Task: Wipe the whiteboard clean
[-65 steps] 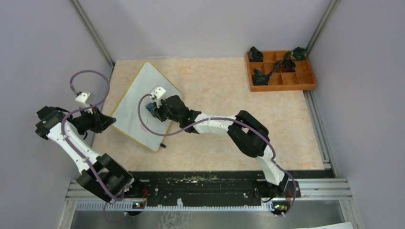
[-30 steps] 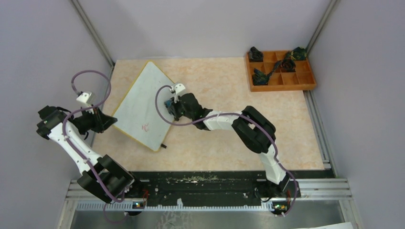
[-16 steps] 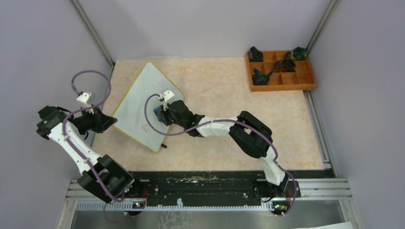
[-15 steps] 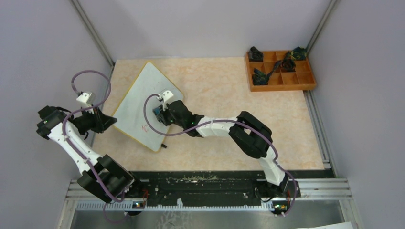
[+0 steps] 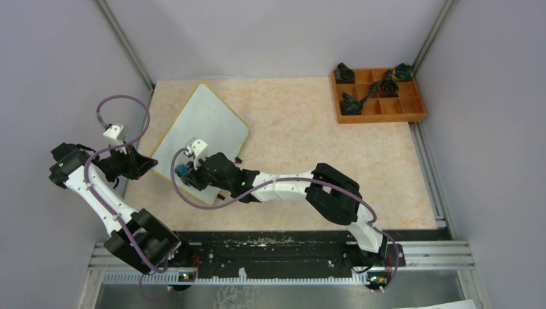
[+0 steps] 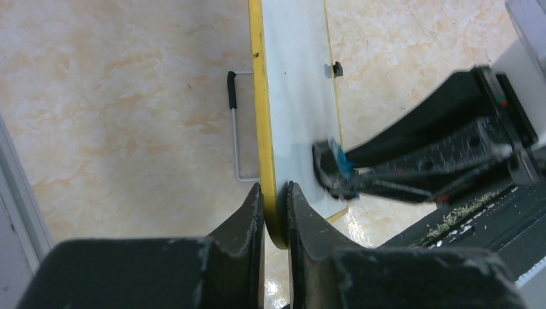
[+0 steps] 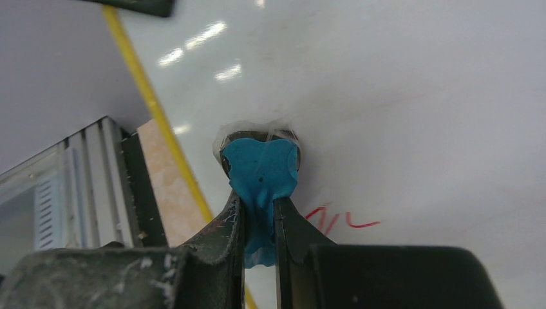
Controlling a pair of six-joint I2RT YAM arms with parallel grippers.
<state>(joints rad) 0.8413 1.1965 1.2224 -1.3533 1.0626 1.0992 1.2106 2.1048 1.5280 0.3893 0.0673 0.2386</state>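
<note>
The whiteboard (image 5: 209, 125) lies tilted at the table's left; its white face fills the right wrist view (image 7: 399, 96) and shows edge-on with its yellow rim in the left wrist view (image 6: 293, 96). My left gripper (image 5: 151, 164) (image 6: 275, 199) is shut on the board's yellow left edge. My right gripper (image 5: 185, 172) (image 7: 259, 212) is shut on a blue-handled eraser (image 7: 261, 168) pressed on the board near its near-left corner. Red handwriting (image 7: 338, 220) lies just right of the eraser. The eraser also shows in the left wrist view (image 6: 340, 166).
An orange-brown compartment tray (image 5: 418, 106) holding dark objects sits at the far right. Grey walls stand close on the left and right. A wire stand (image 6: 235, 129) sticks out under the board. The black rail (image 5: 277, 248) runs along the near edge.
My right gripper with the blue-handled eraser has swept from the board's right side down and left to its near-left corner. The left arm has not moved.
</note>
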